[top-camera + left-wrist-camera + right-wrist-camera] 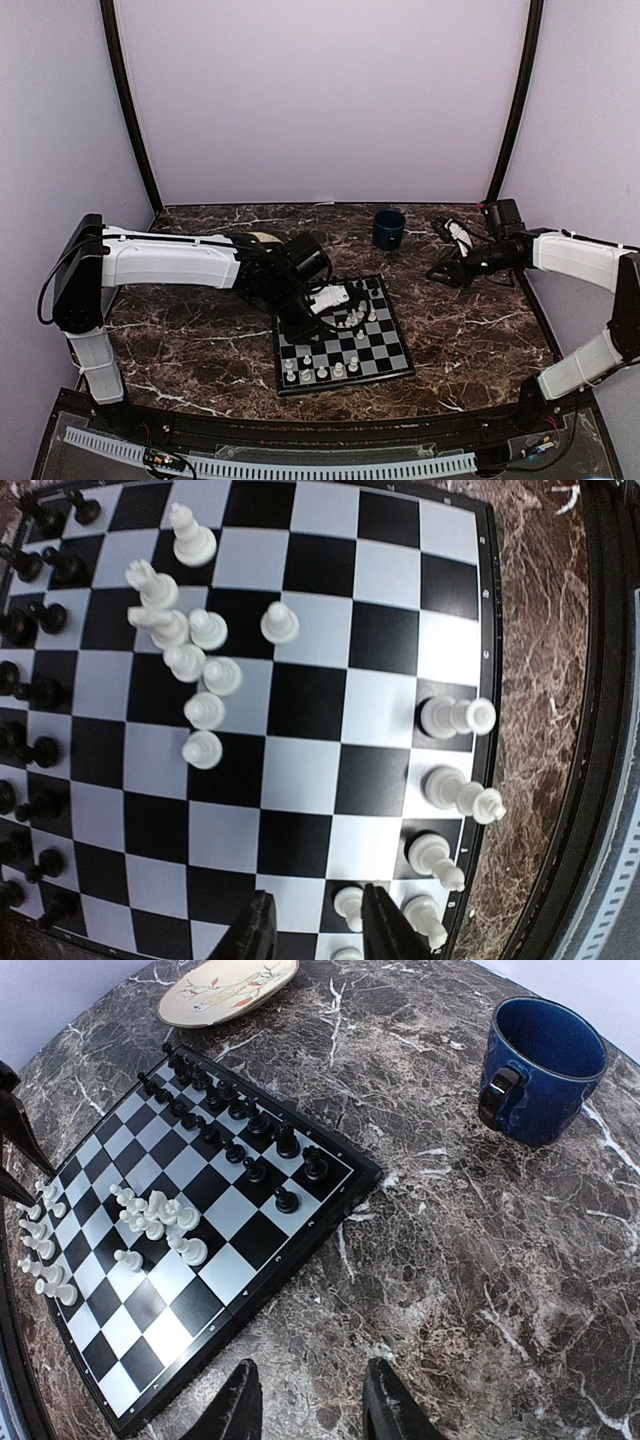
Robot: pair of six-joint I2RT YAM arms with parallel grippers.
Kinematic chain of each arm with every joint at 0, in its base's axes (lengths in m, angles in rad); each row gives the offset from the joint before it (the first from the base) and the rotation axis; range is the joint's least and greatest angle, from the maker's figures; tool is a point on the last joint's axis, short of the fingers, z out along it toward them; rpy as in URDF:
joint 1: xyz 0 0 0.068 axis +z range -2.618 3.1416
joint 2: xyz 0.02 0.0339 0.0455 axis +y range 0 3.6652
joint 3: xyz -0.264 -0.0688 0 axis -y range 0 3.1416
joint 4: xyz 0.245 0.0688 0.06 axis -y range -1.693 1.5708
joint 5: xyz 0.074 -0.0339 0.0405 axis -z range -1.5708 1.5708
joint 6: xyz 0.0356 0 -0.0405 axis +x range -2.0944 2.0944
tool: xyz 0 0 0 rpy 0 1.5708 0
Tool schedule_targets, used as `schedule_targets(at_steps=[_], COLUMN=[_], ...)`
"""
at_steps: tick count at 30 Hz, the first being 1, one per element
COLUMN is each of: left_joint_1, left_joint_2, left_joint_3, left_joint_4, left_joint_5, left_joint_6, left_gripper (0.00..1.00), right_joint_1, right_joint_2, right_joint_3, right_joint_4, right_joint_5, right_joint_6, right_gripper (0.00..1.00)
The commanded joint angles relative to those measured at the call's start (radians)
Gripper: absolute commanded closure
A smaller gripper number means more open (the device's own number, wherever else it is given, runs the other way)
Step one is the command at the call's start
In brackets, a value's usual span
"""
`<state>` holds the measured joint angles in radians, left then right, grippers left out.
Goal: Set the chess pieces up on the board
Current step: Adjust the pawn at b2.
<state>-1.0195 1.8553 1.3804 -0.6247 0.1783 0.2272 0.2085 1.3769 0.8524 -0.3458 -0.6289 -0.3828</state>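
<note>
Left fingers (258, 932) stand partly parted, nothing between them, a white pawn (348, 906) standing on the board (385, 640) below; I judge they're moving away. Right fingers (235, 1410) hover empty, half-spread, above the counter (480, 1290).

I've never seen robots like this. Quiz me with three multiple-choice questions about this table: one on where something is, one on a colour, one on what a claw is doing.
1. Where does the blue cup stand?
A) on the board
B) on the marble table, off the board
C) held in a claw

2. What colour are the chess pieces bunched mid-board?
A) white
B) black
C) red

3. How is the right claw?
A) shut on a pawn
B) shut on the cup
C) open, empty

Answers: B, marble shows all round the cup. A, that cluster is cream-white, while the black pieces line the far edge. C, its fingers stand apart with only table between them.
</note>
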Motion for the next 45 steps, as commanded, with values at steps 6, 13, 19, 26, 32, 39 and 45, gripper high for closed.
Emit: schedule_targets(at_steps=[6, 13, 19, 26, 32, 39, 45], left_joint_1=[0.000, 0.013, 0.013, 0.012, 0.012, 0.012, 0.012], left_joint_2=[0.058, 0.127, 0.092, 0.086, 0.105, 0.114, 0.114], left_joint_3=[0.106, 0.160, 0.095, 0.055, 0.061, 0.057, 0.045], left_joint_4=[0.080, 0.017, -0.032, -0.037, -0.047, -0.087, -0.103], left_joint_5=[-0.094, -0.056, 0.042, 0.080, 0.116, 0.127, 0.122], left_joint_6=[-0.072, -0.109, -0.107, -0.083, -0.066, -0.045, -0.043], left_gripper=[0.68, 0.71, 0.77, 0.85, 0.94, 1.00, 1.00], right_joint_1=[-0.005, -0.004, -0.004, -0.004, -0.004, -0.004, -0.004], right_joint_2=[-0.002, -0.005, 0.004, 0.022, 0.022, 0.028, 0.031], right_joint_3=[0.001, 0.001, 0.002, 0.008, 0.006, 0.007, 0.009], right_joint_4=[-0.003, -0.007, -0.006, -0.011, -0.012, -0.012, -0.014], right_joint_5=[-0.007, -0.002, -0.003, -0.010, -0.009, -0.011, -0.014], right_joint_6=[-0.001, -0.005, -0.006, -0.010, -0.011, -0.013, -0.014], right_gripper=[0.64, 0.64, 0.64, 0.64, 0.64, 0.64, 0.64])
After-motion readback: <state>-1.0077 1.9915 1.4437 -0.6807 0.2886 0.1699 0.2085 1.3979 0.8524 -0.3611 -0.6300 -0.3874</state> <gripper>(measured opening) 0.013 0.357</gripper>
